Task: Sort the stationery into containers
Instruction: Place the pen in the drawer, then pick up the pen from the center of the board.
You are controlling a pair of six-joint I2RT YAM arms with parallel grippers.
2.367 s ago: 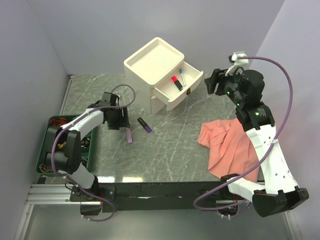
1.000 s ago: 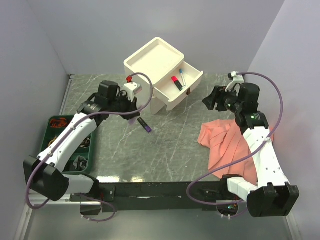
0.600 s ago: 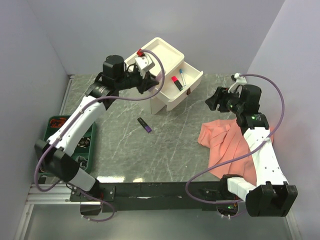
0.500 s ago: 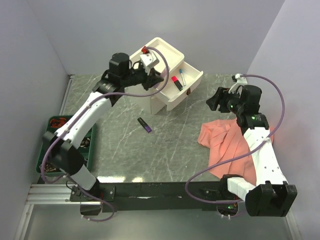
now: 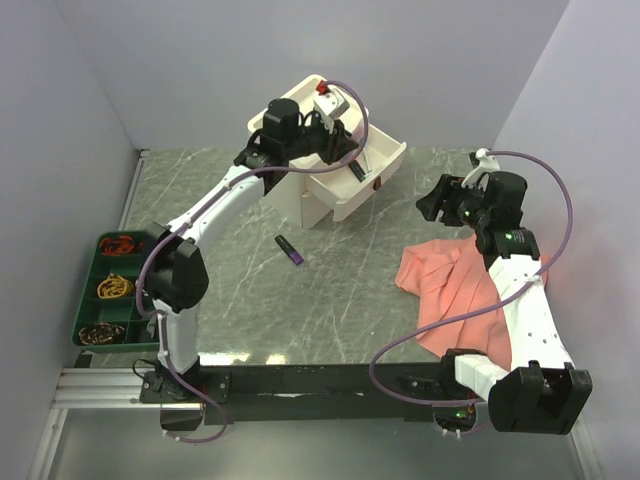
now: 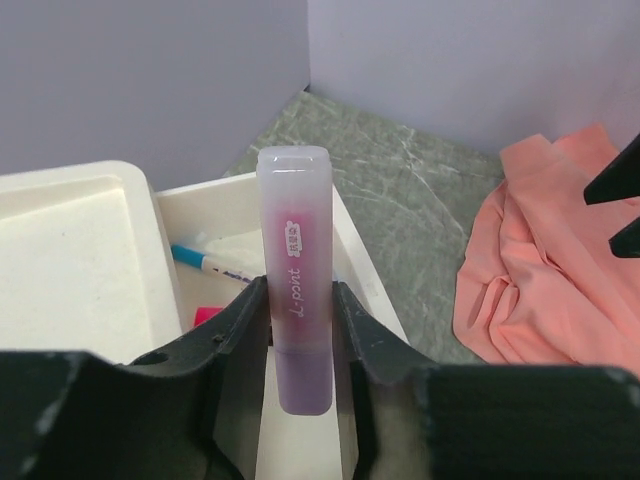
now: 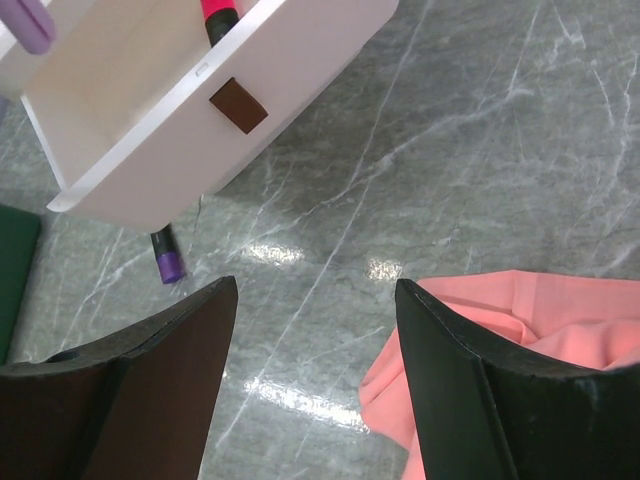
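Note:
My left gripper (image 5: pixel 343 152) (image 6: pixel 300 292) hangs over the open drawer (image 5: pixel 388 163) (image 6: pixel 355 262) of the cream-white drawer box (image 5: pixel 296 118), shut on a lilac highlighter (image 6: pixel 295 245) that stands upright between its fingers. In the drawer lie a blue-capped pen (image 6: pixel 205 260) and a red-and-black marker (image 6: pixel 206 315) (image 7: pixel 218 12). A purple-and-black marker (image 5: pixel 291 250) (image 7: pixel 167 258) lies on the table in front of the box. My right gripper (image 5: pixel 436 198) (image 7: pixel 315 292) hovers open and empty to the right of the drawer.
A salmon-pink cloth (image 5: pixel 460 290) (image 7: pixel 520 320) lies crumpled at the right. A green compartment tray (image 5: pixel 90 292) with small items sits at the near left edge. The drawer's front has a brown pull tab (image 7: pixel 238 105). Grey walls close in the table.
My left arm has carried the lilac highlighter from the table's left up and rightward to above the open drawer. The right gripper has moved lower.

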